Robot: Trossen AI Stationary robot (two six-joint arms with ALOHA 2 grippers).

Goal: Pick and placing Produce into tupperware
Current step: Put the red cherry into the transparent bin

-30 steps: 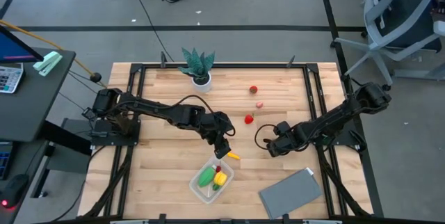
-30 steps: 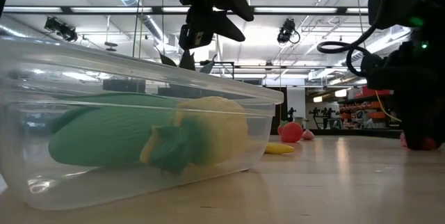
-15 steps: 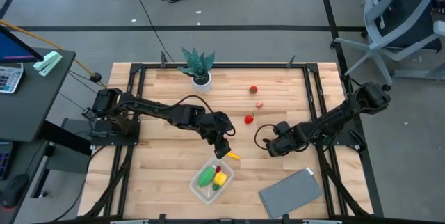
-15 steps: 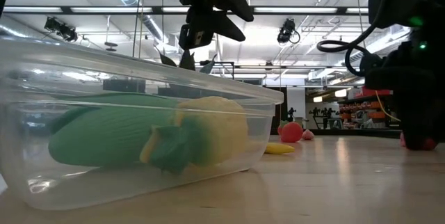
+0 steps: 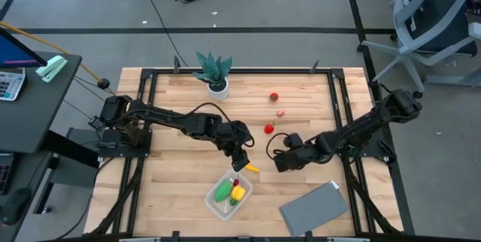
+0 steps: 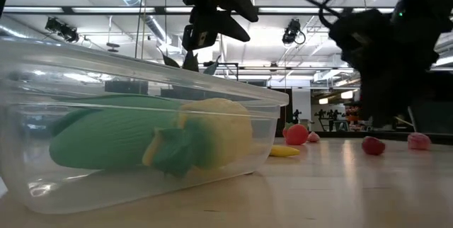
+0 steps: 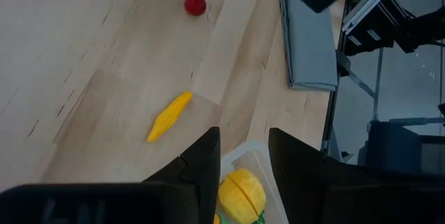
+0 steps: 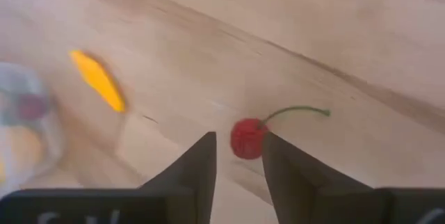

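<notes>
The clear tupperware (image 5: 229, 191) sits near the table's near edge and holds green, yellow and red produce (image 6: 141, 139). A yellow piece (image 5: 252, 169) lies on the wood just beside the box. A red cherry with a green stem (image 8: 245, 138) lies on the table (image 5: 268, 128). A pink piece (image 5: 279, 112) and another red one (image 5: 274, 97) lie farther back. My left gripper (image 5: 242, 161) hangs open above the box's far corner (image 7: 243, 161). My right gripper (image 5: 276, 161) is open; in its wrist view the cherry shows just past its fingertips (image 8: 238, 158), untouched.
A spiky green plant in a white pot (image 5: 215, 73) stands at the far edge. A flat grey sheet (image 5: 314, 208) lies at the near right corner. Bare wood shows in parts of the table's left half (image 5: 169, 174). An office chair (image 5: 436, 24) stands beyond the table's right side.
My right gripper has moved toward the table's left, closer to the yellow piece. In the low view it now stands above the red and pink pieces that it hid before. The left arm and all the produce but the cherry have stayed where they were.
</notes>
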